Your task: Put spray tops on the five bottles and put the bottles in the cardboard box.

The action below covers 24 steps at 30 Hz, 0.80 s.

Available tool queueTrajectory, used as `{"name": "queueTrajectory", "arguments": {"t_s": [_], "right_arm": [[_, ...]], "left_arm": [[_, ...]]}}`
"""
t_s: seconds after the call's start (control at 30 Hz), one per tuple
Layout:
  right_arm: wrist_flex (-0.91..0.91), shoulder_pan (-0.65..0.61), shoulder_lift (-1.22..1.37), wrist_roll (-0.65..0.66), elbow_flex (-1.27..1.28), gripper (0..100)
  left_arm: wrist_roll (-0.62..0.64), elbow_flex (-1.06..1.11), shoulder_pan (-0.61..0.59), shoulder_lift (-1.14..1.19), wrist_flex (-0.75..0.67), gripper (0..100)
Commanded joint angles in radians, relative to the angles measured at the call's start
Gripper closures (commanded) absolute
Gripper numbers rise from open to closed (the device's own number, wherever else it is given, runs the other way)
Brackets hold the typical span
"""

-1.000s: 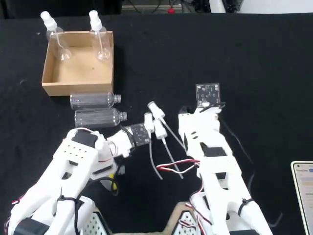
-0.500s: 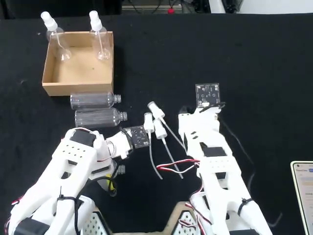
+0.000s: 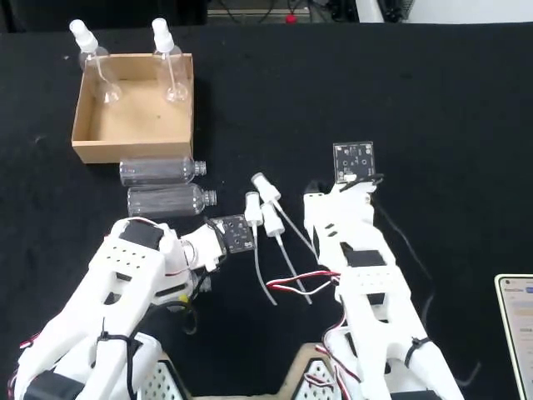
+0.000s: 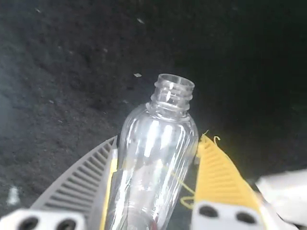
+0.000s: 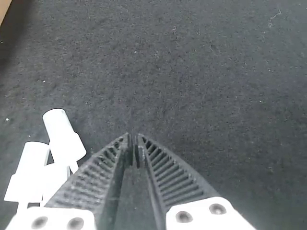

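Left tool (image 4: pixel 158 143) is gripping an uncapped clear bottle (image 4: pixel 160 124) between its jaws, with the open neck pointing away from the wrist over the black tabletop (image 4: pixel 57 57). Right tool (image 5: pixel 133 141) is sitting pinched shut, holding nothing, just beside the loose spray tops (image 5: pixel 62 136). Two bare bottles (image 3: pixel 162 172) are lying beside the cardboard box (image 3: pixel 129 152) — two topped bottles (image 3: pixel 171 71) are leaning inside at its far wall.

You are working at a robotics lab bench. A black fabric-covered table (image 3: pixel 433 125) carries a white plastic left arm (image 3: pixel 125 283) and a matching white plastic right arm (image 3: pixel 366 287), with loose red and white wires (image 3: pixel 298 280) exposed between the two. Dark cables (image 3: pixel 241 10) tangle beyond the table's far edge. A white-framed lit screen (image 3: pixel 518 325) lies at the table's side.
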Motion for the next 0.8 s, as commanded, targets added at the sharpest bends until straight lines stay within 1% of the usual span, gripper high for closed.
{"name": "queueTrajectory", "arguments": {"t_s": [0.0, 0.1, 0.2, 0.27, 0.3, 0.4, 0.47, 0.6, 0.67, 0.77], "right_arm": [[-0.028, 0.011, -0.001, 0.005, -0.051, 98.7], [-0.028, 0.011, -0.001, 0.005, -0.051, 98.7], [-0.028, 0.009, -0.001, 0.005, -0.051, 98.7], [-0.028, 0.009, -0.001, 0.005, -0.051, 98.7], [-0.028, 0.009, -0.001, 0.005, -0.051, 98.7], [-0.028, 0.009, -0.001, 0.002, -0.051, 98.7], [-0.026, 0.009, -0.001, -0.002, -0.051, 98.7], [-0.026, 0.009, -0.001, -0.002, -0.050, 98.7], [-0.026, 0.009, -0.001, -0.002, -0.050, 98.7], [-0.021, 0.008, -0.002, -0.002, -0.050, 98.7]], "left_arm": [[-0.003, -0.182, -0.028, -0.023, 0.137, 83], [0.014, -0.317, -0.065, -0.023, 0.218, 83], [0.124, -0.403, -0.097, -0.023, 0.235, 83], [0.226, -0.433, -0.110, -0.023, 0.221, 83], [0.290, -0.435, -0.111, -0.023, 0.192, 83], [0.543, -0.406, -0.113, -0.023, 0.086, 83], [0.678, -0.389, -0.114, -0.023, 0.017, 83], [0.875, -0.372, -0.108, -0.023, -0.092, 83], [0.971, -0.369, -0.108, -0.023, -0.118, 83], [1.097, -0.357, -0.108, -0.023, -0.118, 83]]}}
